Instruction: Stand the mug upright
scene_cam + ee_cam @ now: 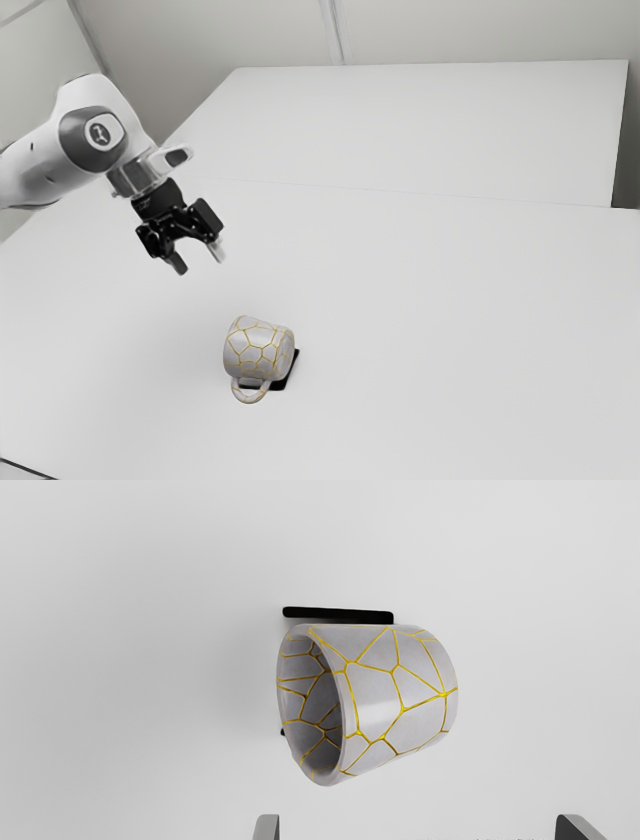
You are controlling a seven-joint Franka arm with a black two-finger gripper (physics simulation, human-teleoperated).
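Angling downward, the arm (85,95) holds parted jaws aloft.

The mug (400,700) has a smooth, glossy, ceramic-looking wall in pale grey, a soft highlight along its side, and a network of shiny gold veins, metallic in look, over its outer and inner surfaces. The table (450,300) presents a smooth, matt white top, and the flat object (337,615) on it is smooth and black. The arm (38,168) bears smooth, plastic-like white casings, whereas the gripper (200,262) is dark, with smooth grey fingers (267,827).
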